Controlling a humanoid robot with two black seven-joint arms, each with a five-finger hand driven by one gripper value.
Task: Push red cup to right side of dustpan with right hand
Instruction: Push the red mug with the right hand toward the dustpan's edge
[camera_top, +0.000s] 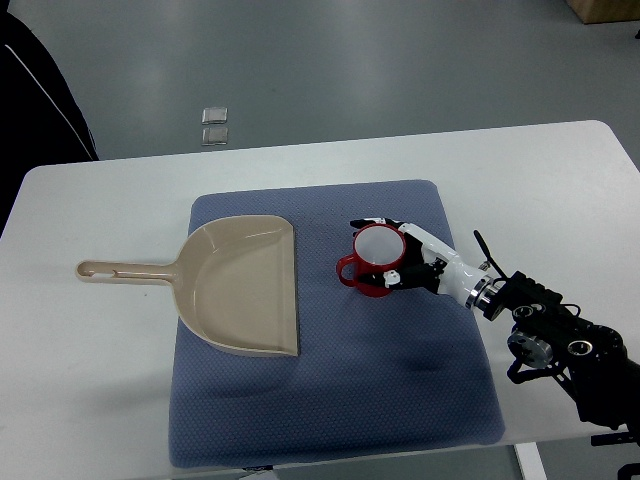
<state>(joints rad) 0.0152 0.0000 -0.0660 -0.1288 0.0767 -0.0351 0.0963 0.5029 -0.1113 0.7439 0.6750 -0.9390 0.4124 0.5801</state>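
The right hand (400, 255) had its fingers curled round the far and right sides of the red cup (373, 261), which stood upright on the blue mat (330, 400), just right of the dustpan (245, 285). The push looked still under way; the next move would probably call for pushing on left toward the dustpan without tipping the cup.

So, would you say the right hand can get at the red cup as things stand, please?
Yes, it seems so: the right hand is already at the red cup, fingers on its right side, and nothing lies between them. The dustpan sits apart to the cup's left.
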